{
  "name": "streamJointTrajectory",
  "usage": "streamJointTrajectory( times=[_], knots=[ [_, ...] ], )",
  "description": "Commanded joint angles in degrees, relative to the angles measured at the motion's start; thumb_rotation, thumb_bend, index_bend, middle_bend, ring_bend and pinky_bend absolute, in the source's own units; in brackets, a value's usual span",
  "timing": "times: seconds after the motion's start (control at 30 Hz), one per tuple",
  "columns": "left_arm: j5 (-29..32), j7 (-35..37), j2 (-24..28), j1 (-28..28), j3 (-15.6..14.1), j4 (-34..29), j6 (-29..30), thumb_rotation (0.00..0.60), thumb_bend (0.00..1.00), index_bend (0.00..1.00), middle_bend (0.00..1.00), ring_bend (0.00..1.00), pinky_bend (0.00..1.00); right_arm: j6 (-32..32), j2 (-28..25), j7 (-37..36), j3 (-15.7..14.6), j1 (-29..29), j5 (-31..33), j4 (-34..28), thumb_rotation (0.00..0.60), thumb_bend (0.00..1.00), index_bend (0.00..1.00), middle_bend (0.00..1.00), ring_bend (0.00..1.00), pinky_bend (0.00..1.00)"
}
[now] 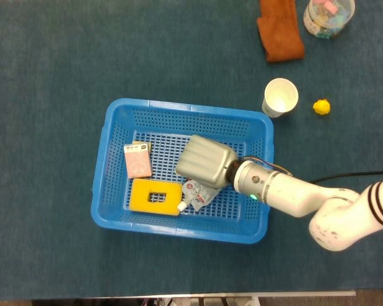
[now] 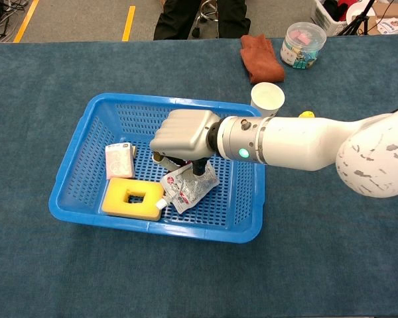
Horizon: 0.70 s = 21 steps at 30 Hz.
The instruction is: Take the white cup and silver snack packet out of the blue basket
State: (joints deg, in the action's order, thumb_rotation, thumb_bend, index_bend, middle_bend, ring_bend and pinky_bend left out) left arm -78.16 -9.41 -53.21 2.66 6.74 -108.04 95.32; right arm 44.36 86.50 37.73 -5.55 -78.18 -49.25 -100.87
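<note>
Even, bright overhead light fills both views. The table (image 1: pixel 64 64) looks slightly grainy, shadows are soft and short, and the arm's white shell (image 2: pixel 305 142) shows mild glare. Focus is sharp, without noticeable edge distortion.
</note>
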Motion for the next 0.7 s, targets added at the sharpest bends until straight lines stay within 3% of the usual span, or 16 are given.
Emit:
streamJointTrajectory(
  times=[0.03, 0.33, 0.7],
  knots=[
    [0.04, 0.04, -0.03, -0.07, 0.08, 0.03, -0.04, 0.6, 0.26, 0.29, 0.3, 0.21, 0.24, 1.12, -2.2, -1.41, 0.73, 1.43, -2.48, -1.86, 0.6, 0.44, 0.83, 0.58, 0.53, 0.68],
    [0.02, -0.16, 0.02, -0.64, 0.37, -0.06, -0.59, 0.6, 0.26, 0.29, 0.3, 0.21, 0.24, 5.65, -9.78, -6.15, 3.0, 6.17, -9.03, -7.11, 0.6, 0.44, 0.85, 0.59, 0.55, 0.7],
    [-0.23, 0.0, 0.35, -1.66, 0.62, -0.03, -1.86, 0.6, 0.26, 0.29, 0.3, 0.21, 0.24, 11.15, -26.23, -11.56, 3.51, 14.17, -14.98, -14.76, 0.6, 0.43, 0.85, 0.59, 0.55, 0.7]
  ],
)
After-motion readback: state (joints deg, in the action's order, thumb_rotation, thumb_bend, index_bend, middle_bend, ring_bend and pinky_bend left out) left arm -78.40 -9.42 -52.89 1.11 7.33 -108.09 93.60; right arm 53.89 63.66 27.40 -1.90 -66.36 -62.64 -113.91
